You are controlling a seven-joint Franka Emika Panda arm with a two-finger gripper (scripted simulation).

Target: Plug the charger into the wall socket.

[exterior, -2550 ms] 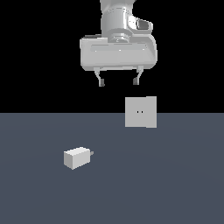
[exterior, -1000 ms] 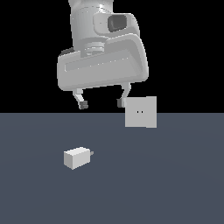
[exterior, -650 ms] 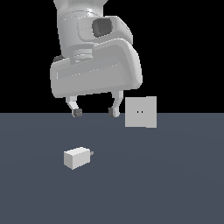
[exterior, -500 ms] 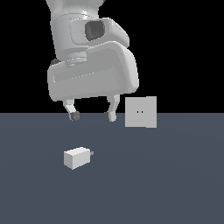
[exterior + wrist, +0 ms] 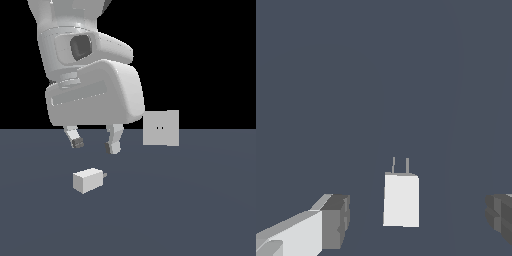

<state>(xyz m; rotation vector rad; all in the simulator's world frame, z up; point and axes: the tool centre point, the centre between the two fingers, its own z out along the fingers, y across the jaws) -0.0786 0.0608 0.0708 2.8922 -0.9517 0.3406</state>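
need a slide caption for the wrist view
Open gripper poised above the charger, which lies on the floor with its prongs pointing away.

On the dark grey counter [image 5: 381, 75] the off-white charger [image 5: 401, 200] lies between the two grey fingertips [image 5: 336, 221] of the wide-apart jaws, touching neither, and its two short prongs [image 5: 400, 165] point toward 12 o'clock, away from the camera.
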